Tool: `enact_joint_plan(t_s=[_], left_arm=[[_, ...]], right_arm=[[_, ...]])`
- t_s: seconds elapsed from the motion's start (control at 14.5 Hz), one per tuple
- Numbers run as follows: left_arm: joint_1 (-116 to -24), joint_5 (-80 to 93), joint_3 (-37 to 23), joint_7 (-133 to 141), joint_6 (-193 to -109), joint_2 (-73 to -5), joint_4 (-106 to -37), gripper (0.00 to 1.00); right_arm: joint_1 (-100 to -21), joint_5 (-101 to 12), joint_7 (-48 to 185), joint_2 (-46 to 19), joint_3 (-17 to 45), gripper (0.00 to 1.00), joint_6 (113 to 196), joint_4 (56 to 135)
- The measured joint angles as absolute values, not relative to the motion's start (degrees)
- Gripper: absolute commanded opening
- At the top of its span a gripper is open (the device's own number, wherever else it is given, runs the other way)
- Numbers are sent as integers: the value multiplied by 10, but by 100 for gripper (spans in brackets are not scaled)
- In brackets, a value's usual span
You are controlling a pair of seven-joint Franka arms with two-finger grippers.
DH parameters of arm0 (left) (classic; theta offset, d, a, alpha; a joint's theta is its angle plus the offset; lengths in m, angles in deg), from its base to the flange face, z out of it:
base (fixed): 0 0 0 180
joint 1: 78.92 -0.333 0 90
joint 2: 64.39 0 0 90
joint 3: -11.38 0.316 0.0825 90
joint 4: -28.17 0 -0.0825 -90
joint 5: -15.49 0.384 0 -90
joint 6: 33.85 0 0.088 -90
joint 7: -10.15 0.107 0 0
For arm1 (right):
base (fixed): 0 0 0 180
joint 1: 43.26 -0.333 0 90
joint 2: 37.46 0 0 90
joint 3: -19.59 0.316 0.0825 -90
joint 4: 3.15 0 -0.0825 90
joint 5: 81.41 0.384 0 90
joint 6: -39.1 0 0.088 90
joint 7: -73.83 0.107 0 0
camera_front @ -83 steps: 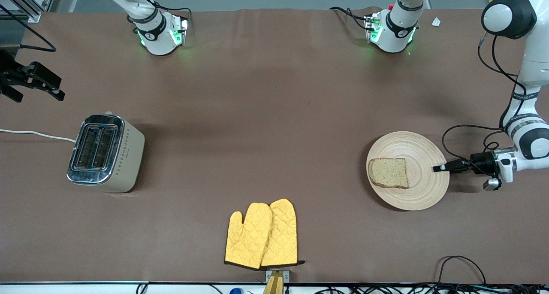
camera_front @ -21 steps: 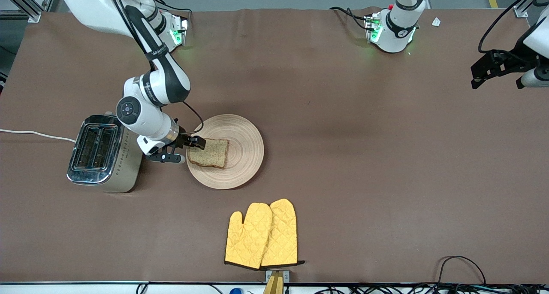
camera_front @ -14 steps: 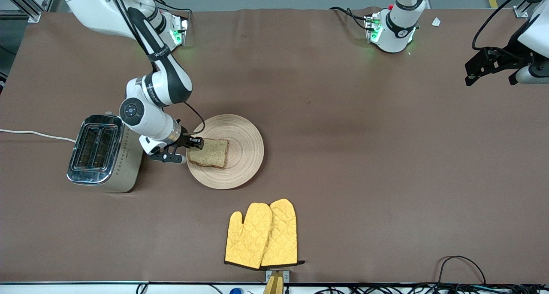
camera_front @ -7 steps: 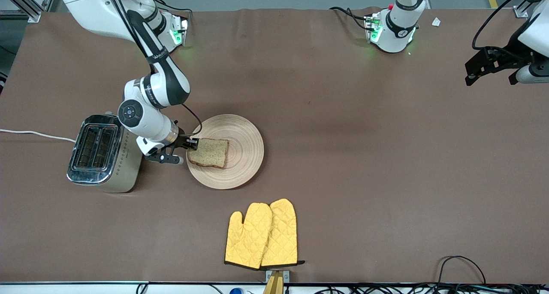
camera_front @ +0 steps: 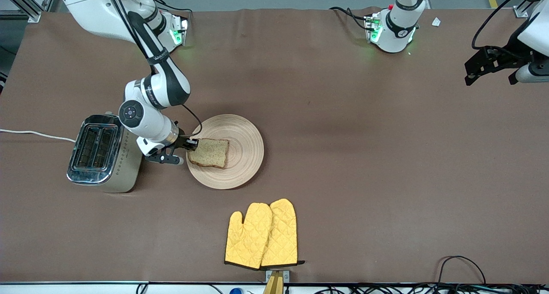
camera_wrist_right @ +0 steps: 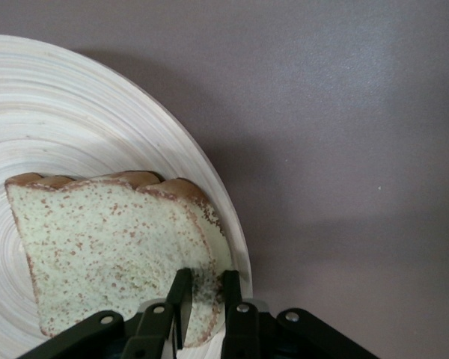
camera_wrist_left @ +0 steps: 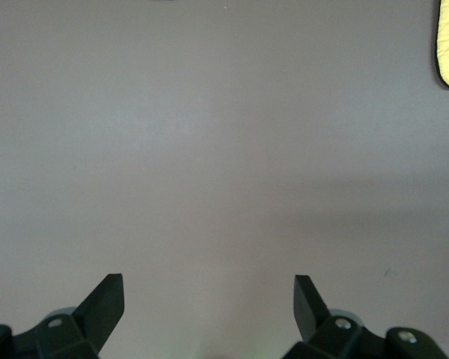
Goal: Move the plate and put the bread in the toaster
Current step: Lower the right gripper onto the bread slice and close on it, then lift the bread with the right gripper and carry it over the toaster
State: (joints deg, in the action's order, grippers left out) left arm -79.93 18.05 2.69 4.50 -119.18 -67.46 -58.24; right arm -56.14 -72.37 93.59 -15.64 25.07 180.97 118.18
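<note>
A: Brown, speckled bread [camera_front: 209, 152] is lying on the wooden plate [camera_front: 240, 165], its crust edge sitting between the right gripper [camera_front: 193, 144] fingers [camera_wrist_right: 181, 295], which haven't closed on it yet.

B: And the toaster [camera_front: 103, 153]?

A: It's standing just beside that gripper, toward the right arm's end of the table.

B: The left gripper [camera_wrist_left: 208, 295]?

A: It's waiting over bare table, fingers spread wide apart. Yellow oven mitts [camera_front: 262, 234] are lying nearer the camera than the plate.
</note>
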Motion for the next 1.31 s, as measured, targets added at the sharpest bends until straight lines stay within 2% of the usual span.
enact_joint_plan(t_s=[0.14,0.21,0.34,0.48,1.1,1.31], left_arm=[[-799,181,27,45,-1192,-675,-582,100],[-799,181,27,45,-1192,-675,-582,100],[-799,181,27,45,-1192,-675,-582,100],[-798,181,26,45,-1192,-675,-582,100],[-798,181,17,45,-1193,-678,-581,100],[-798,181,17,45,-1193,-678,-581,100]], right_arm=[[-561,-724,936,-154,250,25,1815,1182],[-561,-724,936,-152,250,21,1821,1182],[-562,-725,936,-149,250,7,1831,1183],[-562,-725,936,-147,250,0,1834,1183],[-576,-726,1000,-149,251,0,1829,1182],[-606,-732,1058,-179,251,0,1753,1164]])
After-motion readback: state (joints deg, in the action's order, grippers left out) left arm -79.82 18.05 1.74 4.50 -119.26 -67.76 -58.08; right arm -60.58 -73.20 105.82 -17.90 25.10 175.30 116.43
